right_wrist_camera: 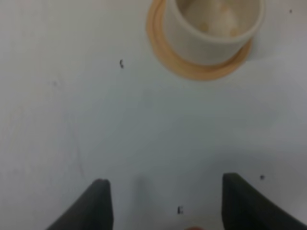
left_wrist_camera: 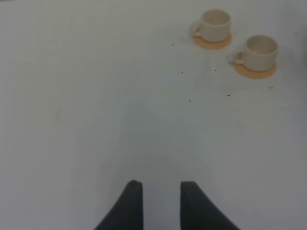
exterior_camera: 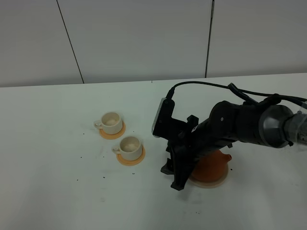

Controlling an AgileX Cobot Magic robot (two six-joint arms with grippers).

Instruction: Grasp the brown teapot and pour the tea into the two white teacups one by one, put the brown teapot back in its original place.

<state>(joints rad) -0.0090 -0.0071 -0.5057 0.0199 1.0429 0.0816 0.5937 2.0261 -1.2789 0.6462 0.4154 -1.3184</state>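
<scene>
The brown teapot (exterior_camera: 212,167) sits on its beige coaster (exterior_camera: 211,183) at the right, mostly covered by my right arm. My right gripper (exterior_camera: 173,178) hangs low just left of the pot, toward the cups, open with only bare table between its fingers (right_wrist_camera: 164,181). The two white teacups (exterior_camera: 112,122) (exterior_camera: 130,146) stand on orange saucers left of centre. The nearer cup (right_wrist_camera: 213,24) lies ahead of the right fingers. The left wrist view shows both cups (left_wrist_camera: 215,25) (left_wrist_camera: 260,50) far off. My left gripper (left_wrist_camera: 161,184) has a narrow empty gap between its fingers over bare table.
The white table (exterior_camera: 57,191) carries small dark specks (exterior_camera: 101,178) around the cups. A black cable (exterior_camera: 206,85) arcs above the right arm. A grey panelled wall (exterior_camera: 144,38) rises behind the table's back edge.
</scene>
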